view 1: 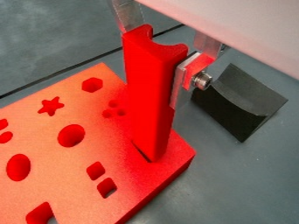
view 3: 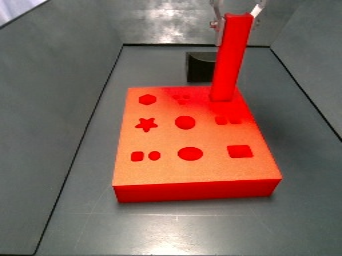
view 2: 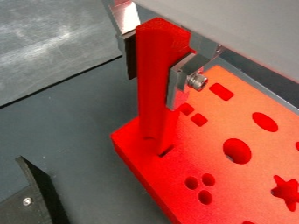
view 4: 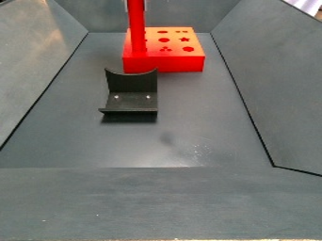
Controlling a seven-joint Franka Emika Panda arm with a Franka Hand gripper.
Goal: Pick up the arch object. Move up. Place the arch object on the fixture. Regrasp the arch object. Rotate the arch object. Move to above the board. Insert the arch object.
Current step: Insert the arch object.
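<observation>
The arch object [view 1: 149, 105] is a slim bright red bar standing upright, its lower end down in a cutout of the red board [view 1: 65, 153] near the edge facing the fixture [view 1: 242, 103]. My gripper [view 1: 153, 77] is shut on the bar's upper part, and a silver finger [view 1: 184, 80] presses its side. The other wrist view shows both fingers [view 2: 183, 83] clamping the bar [view 2: 156, 96] over the board [view 2: 239, 171]. In both side views the bar [view 3: 230, 60] [view 4: 134, 26] rises from the board [view 3: 187, 165] [view 4: 176, 49]. The gripper [view 3: 238, 12] shows at the bar's top.
The dark fixture [view 4: 130, 94] with its curved notch sits on the grey floor apart from the board, also seen behind it [view 3: 199, 66]. Sloped grey walls [view 4: 44, 71] enclose the workspace. Star, circle, oval and square cutouts [view 3: 147, 125] dot the board.
</observation>
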